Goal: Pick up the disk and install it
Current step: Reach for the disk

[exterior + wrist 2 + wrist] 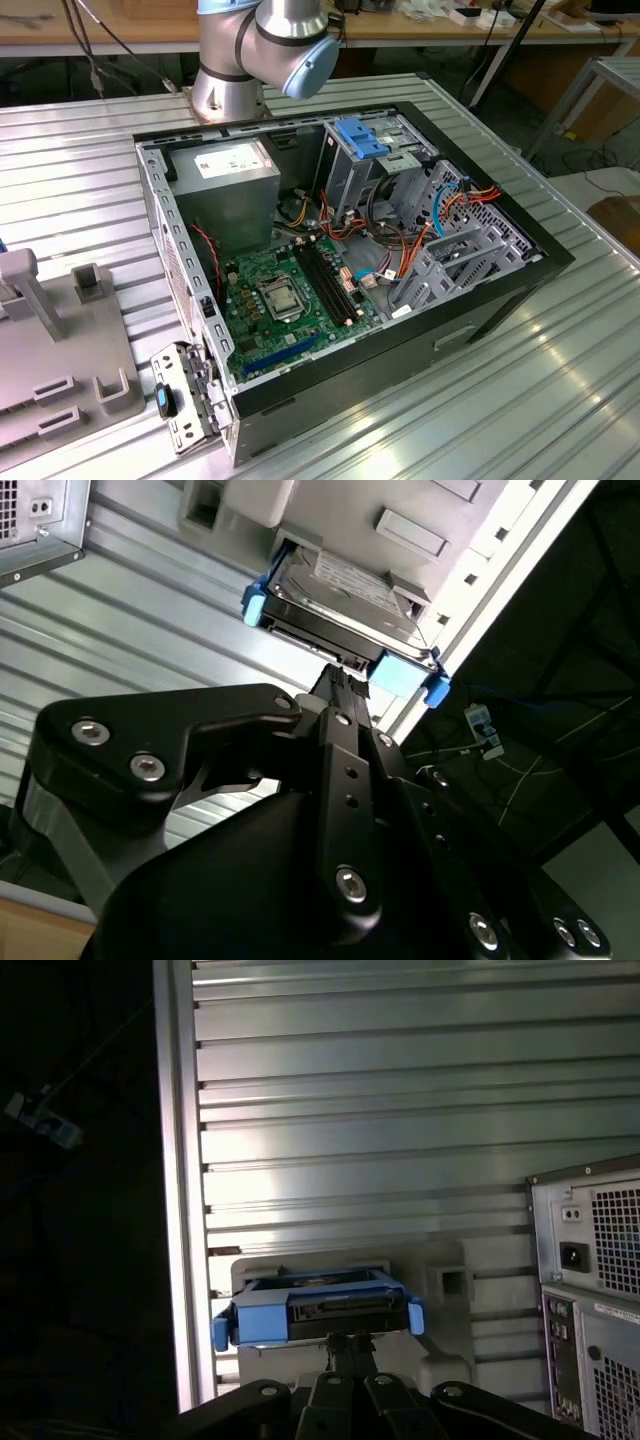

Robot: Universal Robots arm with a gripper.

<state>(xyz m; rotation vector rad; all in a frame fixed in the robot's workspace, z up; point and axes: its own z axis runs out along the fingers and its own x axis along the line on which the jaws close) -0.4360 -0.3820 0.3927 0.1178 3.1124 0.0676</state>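
Observation:
The disk (340, 595) is a dark-grey drive in a bright blue carrier, standing upright in a pale grey holder (420, 520) on the ribbed metal table. In the first wrist view the disk (315, 1308) shows edge-on, its connector side toward me. My gripper (346, 685) sits right at that edge, at the middle of the carrier, its black fingers (335, 685) pressed close together with nothing between them. The first wrist view has the gripper (350, 1344) just short of the disk.
The open computer case (480, 300) lies on its side on the table, with its green motherboard (290, 290) and a metal drive bay (362, 137) exposed. Its rear panel (590, 1290) stands beside the holder. The table edge (180, 1210) runs close by. A grey fixture (60, 350) sits at the exterior view's left.

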